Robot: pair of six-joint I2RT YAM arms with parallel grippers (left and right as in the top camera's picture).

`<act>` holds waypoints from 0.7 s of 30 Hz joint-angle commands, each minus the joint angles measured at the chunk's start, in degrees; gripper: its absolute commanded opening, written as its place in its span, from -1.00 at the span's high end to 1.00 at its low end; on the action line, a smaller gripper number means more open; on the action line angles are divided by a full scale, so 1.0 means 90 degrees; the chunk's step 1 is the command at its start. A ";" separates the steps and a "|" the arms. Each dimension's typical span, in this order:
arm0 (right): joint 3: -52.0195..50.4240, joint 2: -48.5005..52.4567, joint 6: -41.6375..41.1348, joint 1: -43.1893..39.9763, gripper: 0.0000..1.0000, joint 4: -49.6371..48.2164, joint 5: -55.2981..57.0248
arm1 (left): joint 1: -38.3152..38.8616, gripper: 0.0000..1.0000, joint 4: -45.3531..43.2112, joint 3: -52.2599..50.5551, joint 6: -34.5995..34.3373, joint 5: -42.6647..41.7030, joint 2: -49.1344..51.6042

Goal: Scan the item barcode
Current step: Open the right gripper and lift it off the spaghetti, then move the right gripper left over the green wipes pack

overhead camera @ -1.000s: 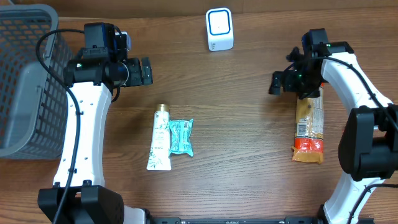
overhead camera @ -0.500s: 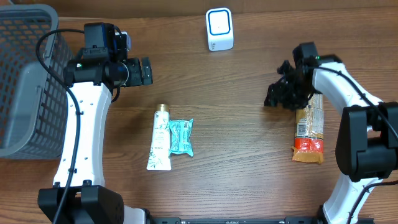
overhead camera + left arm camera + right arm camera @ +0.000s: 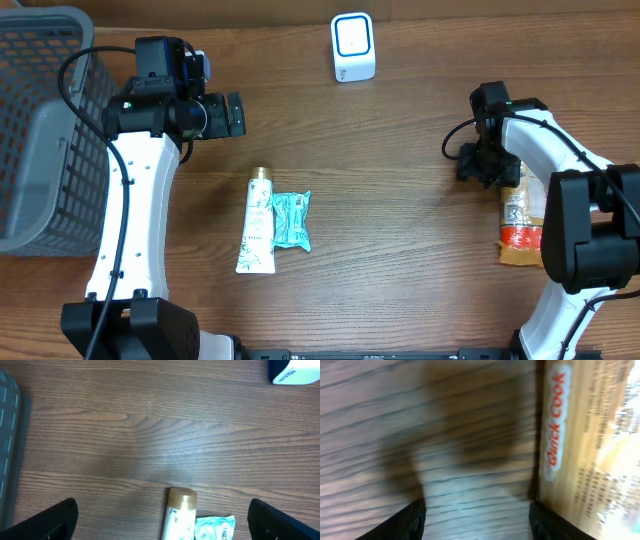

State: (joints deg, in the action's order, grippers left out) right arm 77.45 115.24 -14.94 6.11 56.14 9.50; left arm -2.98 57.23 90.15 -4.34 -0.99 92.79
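On the wooden bench (image 3: pixel 400 140), the long tan-and-orange packet (image 3: pixel 521 218) lies flat near the right edge. Its lower end is red, and the right arm covers part of it. Red lettering reads "Quick Cook"; the smaller print is blurred. The right end effector (image 3: pixel 477 520) is spread at the packet's left long side, with bare wood between its fingers. The left end effector (image 3: pixel 236 114) is spread wide, well apart from the packet.

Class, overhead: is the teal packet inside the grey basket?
No, the teal packet lies on the table beside the white tube.
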 commanded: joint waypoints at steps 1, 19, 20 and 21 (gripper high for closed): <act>-0.0056 -0.0102 -0.0199 -0.0032 -0.38 -0.0017 0.0614 | 0.0085 -1.00 -0.0027 0.0073 -0.0087 0.0036 -0.0029; 0.0367 -0.1406 0.0359 0.2351 -0.41 -0.0204 -0.3373 | 0.0085 -1.00 -0.0029 0.0073 -0.0087 0.0039 -0.0029; 0.0350 -0.1387 0.0182 0.2484 -0.43 -0.0279 -0.3463 | 0.0085 -1.00 -0.0029 0.0073 -0.0090 0.0039 -0.0029; 0.0316 -0.1375 -0.0068 0.2674 -0.43 -0.0381 -0.3509 | 0.0085 -0.99 -0.0029 0.0073 -0.0087 0.0036 -0.0029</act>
State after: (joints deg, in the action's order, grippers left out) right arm 80.05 102.85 -11.33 27.86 53.39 -15.09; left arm -2.98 57.21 90.15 -4.34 -0.97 92.79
